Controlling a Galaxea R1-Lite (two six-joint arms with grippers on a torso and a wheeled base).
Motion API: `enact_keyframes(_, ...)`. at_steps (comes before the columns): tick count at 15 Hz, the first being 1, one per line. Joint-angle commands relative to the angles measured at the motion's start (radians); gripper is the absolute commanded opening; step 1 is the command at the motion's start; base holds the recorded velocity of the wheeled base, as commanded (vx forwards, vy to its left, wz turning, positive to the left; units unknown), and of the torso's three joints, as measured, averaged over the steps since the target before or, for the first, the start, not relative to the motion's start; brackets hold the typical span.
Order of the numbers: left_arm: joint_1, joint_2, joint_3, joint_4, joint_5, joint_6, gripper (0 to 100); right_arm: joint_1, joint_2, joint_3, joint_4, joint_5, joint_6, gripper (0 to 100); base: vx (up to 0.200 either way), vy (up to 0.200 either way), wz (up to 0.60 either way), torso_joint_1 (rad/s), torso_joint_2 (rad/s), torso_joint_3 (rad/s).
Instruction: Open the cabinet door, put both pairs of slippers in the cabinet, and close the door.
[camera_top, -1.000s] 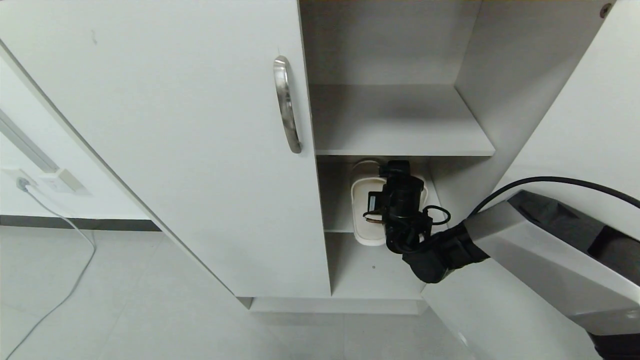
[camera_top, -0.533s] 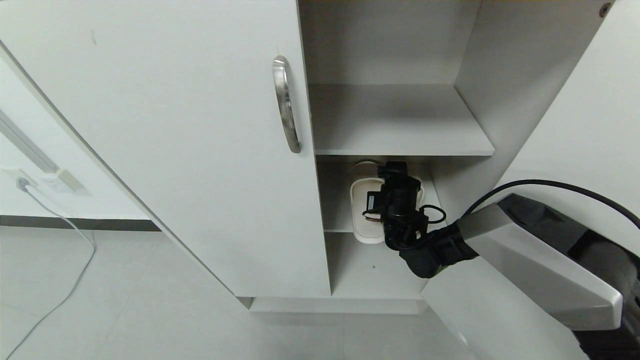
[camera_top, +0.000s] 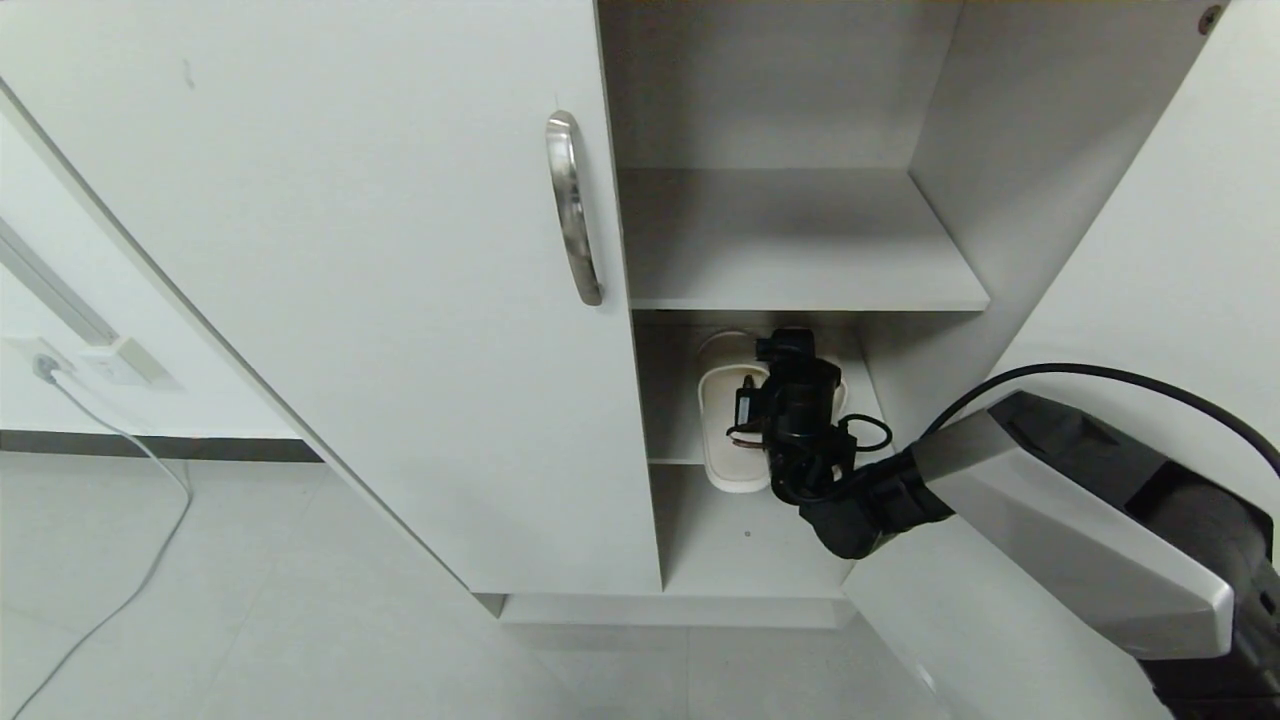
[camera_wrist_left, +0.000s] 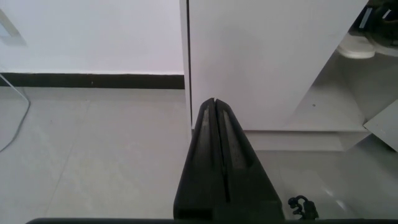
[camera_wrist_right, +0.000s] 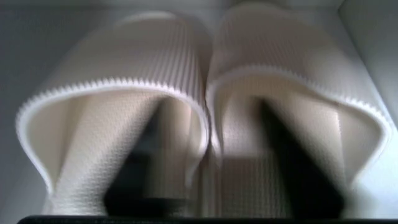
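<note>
Ideally the right gripper (camera_top: 790, 350) eases the slippers (camera_top: 722, 420) straight back until their heels clear the shelf (camera_top: 680, 445) lip, then sets them down level. They lie soles down, side by side, on that lower shelf in the cabinet (camera_top: 950, 180). Their long axis runs front to back, toes toward the rear and heels just over the front edge. Whether the right gripper has hold of them I cannot tell. The left gripper (camera_wrist_left: 214, 106) is closed on nothing, outside the cabinet.

White slippers (camera_top: 725, 440) sit inside the open cabinet (camera_top: 1000, 150).
</note>
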Motion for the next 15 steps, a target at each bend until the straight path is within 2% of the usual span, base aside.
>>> enact_keyframes(1, 0.000, 0.000, 0.000, 0.000, 0.001, 0.000, 0, 0.000, -0.008, 0.034, -0.006, 0.000, 0.002, 100, 0.000, 0.000, 0.00, 0.000, 0.00, 0.000)
enact_keyframes(6, 0.000, 0.000, 0.000, 0.000, 0.001, 0.001, 0, 0.041, -0.170, 0.274, -0.101, -0.006, 0.002, 100, 0.000, 0.000, 0.00, 0.000, 0.00, 0.000)
enact_keyframes(10, 0.000, 0.000, 0.000, 0.000, 0.001, 0.001, 0, 0.165, -0.370, 0.590, -0.170, -0.023, 0.030, 100, 0.000, 0.000, 0.00, 0.000, 0.00, 0.000)
enact_keyframes(13, 0.000, 0.000, 0.000, 0.000, -0.001, 0.001, 0, 0.205, -0.418, 0.630, -0.169, -0.026, 0.051, 100, 0.000, 0.000, 0.00, 0.000, 0.00, 0.000)
enact_keyframes(15, 0.000, 0.000, 0.000, 0.000, -0.001, 0.001, 0, 0.205, -0.416, 0.632, -0.169, -0.026, 0.051, 100, -0.200, 0.000, 0.00, 0.000, 0.00, 0.000)
